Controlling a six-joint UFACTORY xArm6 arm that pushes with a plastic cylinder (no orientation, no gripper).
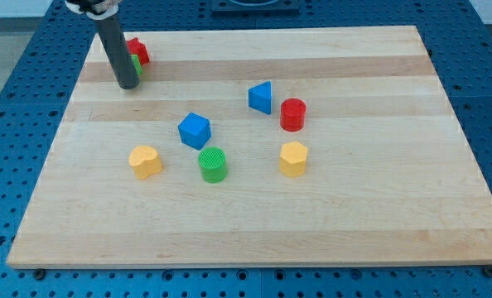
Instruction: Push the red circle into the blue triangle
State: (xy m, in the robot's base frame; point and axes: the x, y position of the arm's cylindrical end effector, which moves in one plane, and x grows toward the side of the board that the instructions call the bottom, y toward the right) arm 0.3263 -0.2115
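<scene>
Red circle (292,114) looks light, rigid and apt to slide or roll off-line; I'd press its right face, toward the blue triangle (261,98) just beside it. No gripper here; my tip (127,84) sits well apart, at the counter's (354,215) top left.

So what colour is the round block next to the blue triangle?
Red: the red circle beside the blue triangle, clear in the camera view.

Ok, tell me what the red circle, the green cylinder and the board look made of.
Red circle: probably plastic, matte, uniform saturated colour. Green cylinder: likely plastic too, its top showing fine ridges, possibly 3D-printed. Board: pale wood, visible grain and lengthwise strips, smooth satin finish.
</scene>
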